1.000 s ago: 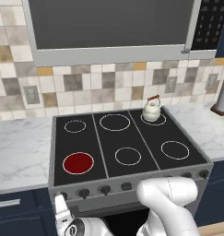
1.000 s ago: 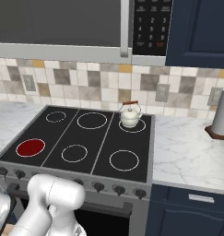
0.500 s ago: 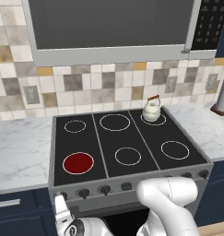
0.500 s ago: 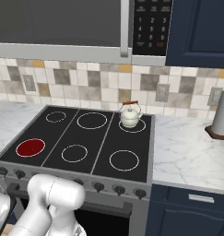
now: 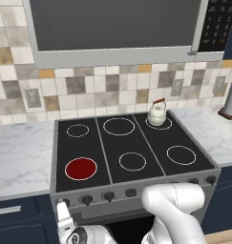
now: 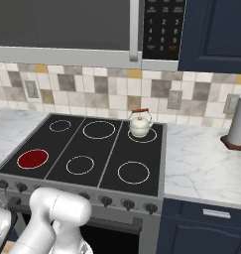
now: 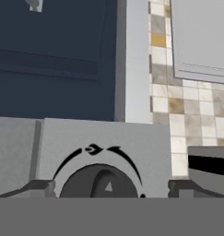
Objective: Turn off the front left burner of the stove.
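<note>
Our jaws (image 7: 109,188) stand wide apart, one tip on each side of the dark knob (image 7: 98,182) on the grey front panel (image 7: 132,143), holding nothing. In the left base view they (image 5: 64,214) sit just below the leftmost knob (image 5: 65,202) of the stove (image 5: 131,143). The front left burner (image 5: 81,168) glows red at the near left corner of the cooktop, well apart from the kettle (image 5: 156,113) at the back right. We judge the risk to be closing off-centre, so the tips slip round the knob without turning it, or gripping the neighbouring knob (image 5: 86,199) and leaving the burner lit.
</note>
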Controlling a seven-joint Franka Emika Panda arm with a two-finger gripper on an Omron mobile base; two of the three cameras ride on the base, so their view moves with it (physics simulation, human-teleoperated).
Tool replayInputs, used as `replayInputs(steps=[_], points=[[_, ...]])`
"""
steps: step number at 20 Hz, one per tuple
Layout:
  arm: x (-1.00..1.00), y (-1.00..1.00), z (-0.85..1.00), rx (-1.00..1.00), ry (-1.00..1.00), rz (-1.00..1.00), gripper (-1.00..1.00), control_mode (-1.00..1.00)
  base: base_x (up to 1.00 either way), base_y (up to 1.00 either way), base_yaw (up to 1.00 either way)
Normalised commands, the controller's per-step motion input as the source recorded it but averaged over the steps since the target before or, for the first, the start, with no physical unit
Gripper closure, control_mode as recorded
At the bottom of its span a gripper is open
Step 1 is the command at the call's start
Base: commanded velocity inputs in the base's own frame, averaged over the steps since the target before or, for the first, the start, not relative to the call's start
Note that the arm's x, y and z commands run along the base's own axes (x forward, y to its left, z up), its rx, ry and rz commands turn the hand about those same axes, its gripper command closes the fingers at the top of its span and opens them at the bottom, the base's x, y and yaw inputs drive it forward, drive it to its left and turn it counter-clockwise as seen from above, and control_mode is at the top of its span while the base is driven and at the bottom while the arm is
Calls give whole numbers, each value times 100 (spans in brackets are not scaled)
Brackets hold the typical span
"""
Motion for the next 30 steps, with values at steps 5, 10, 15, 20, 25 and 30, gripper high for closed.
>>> replayInputs(steps=[5, 10, 15, 20, 25, 30], points=[[0, 0, -4, 1, 0, 0, -100, -100, 0, 0, 0], [-1, 0, -6, 1, 0, 0, -100, -100, 0, 0, 0], [0, 0, 0, 2, -1, 0, 100, -100, 0, 0, 0], [0, 0, 0, 5, -2, 0, 100, -100, 0, 0, 0], [0, 0, 0, 8, -3, 0, 100, -100, 0, 0, 0], [29, 0, 5, 14, -1, 0, 100, -100, 0, 0, 0]])
